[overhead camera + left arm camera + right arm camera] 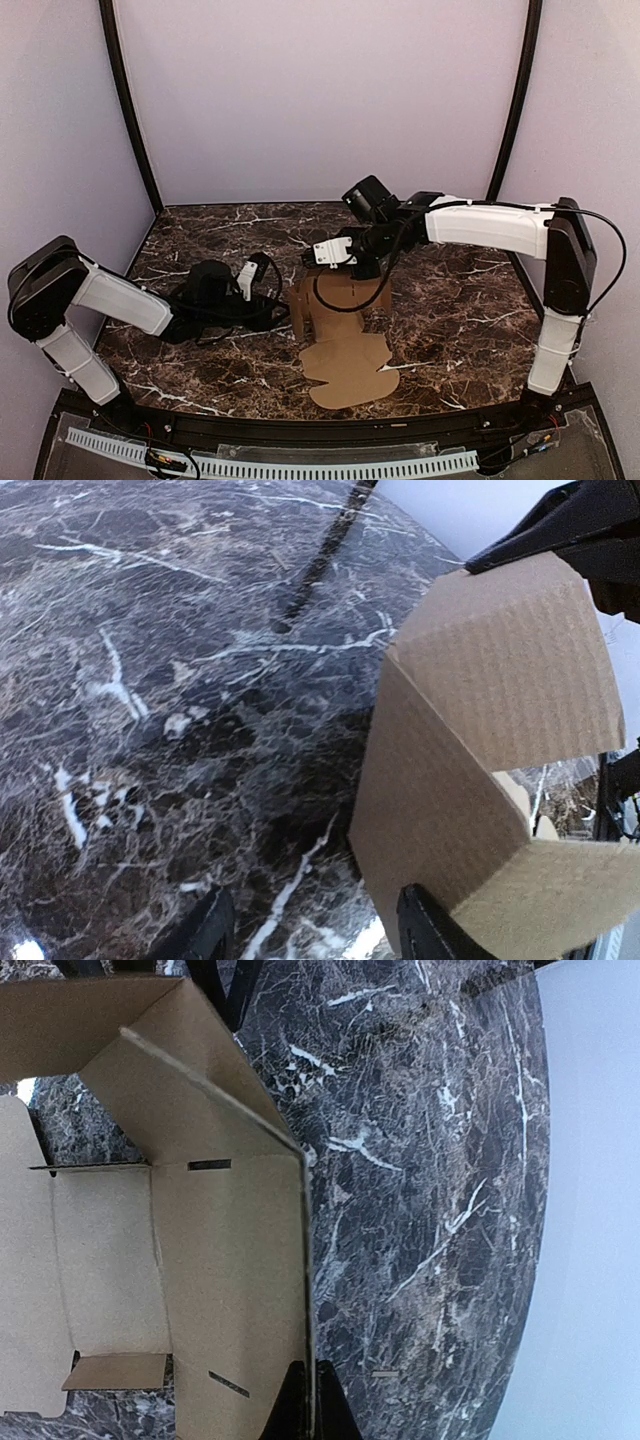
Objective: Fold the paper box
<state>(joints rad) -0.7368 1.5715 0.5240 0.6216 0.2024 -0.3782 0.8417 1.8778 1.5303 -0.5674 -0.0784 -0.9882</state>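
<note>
The paper box (340,330) is brown cardboard, partly folded: walls stand up at the table's middle and a flat flap with rounded tabs lies toward the near edge. My right gripper (345,262) is shut on the top edge of its far wall; in the right wrist view the fingertips (309,1405) pinch the thin wall edge (303,1260) between them. My left gripper (262,290) is open just left of the box. In the left wrist view its fingers (425,930) stand apart, the right one against the box's side wall (440,780).
The table is dark marble with white veins (450,320). Black frame posts (130,110) and pale walls stand at the back corners. A black rail runs along the near edge (330,435).
</note>
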